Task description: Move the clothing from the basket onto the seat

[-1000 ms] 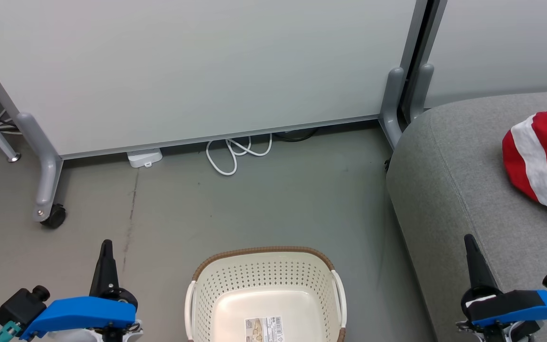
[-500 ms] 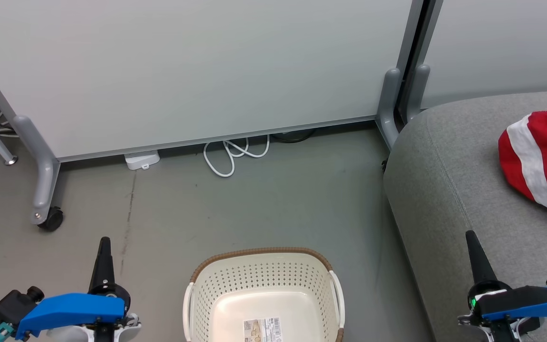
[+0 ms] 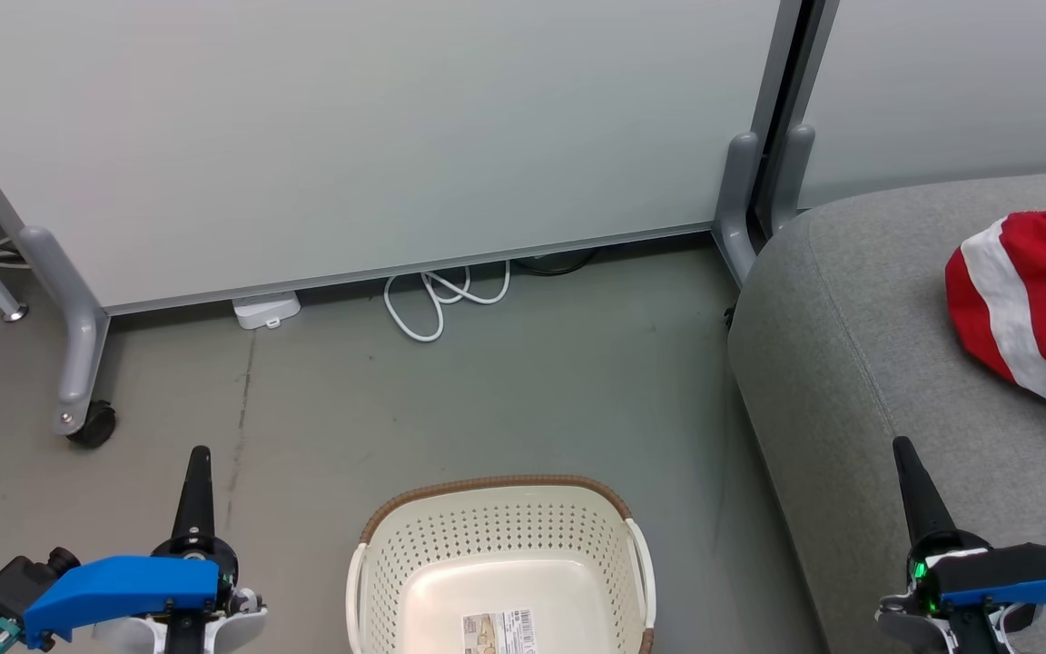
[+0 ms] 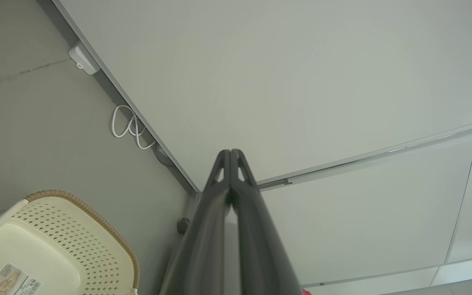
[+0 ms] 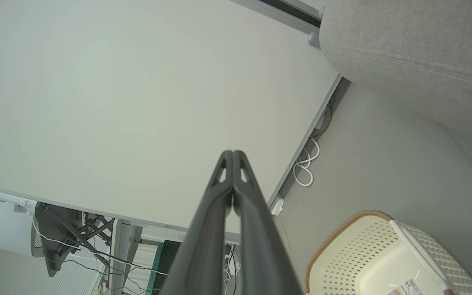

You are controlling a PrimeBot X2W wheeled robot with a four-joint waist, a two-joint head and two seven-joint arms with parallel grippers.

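Note:
The cream basket (image 3: 496,527) with its brown rim stands on the floor at the bottom centre, and I see only a barcode sticker on its base. Red clothing (image 3: 1036,304) with a white stripe lies on the grey seat (image 3: 859,363) at the right edge. My left gripper (image 3: 197,457) is shut at the lower left, left of the basket, holding nothing. My right gripper (image 3: 902,448) is shut at the lower right, over the seat's front part, also holding nothing. The wrist views show the left gripper (image 4: 230,152) and the right gripper (image 5: 232,153) with fingers pressed together, and the basket (image 4: 76,229) (image 5: 355,254) below them.
A pale partition panel (image 3: 378,127) on grey wheeled feet (image 3: 78,363) stands behind the basket. A white cable coil (image 3: 437,300) and a white power block (image 3: 265,310) lie at its base. Bare grey floor (image 3: 505,400) separates basket and panel.
The head view has drifted slightly, so the scene has slid left and the grippers sit a little higher. Both grippers stay shut. The clothing and basket have not moved.

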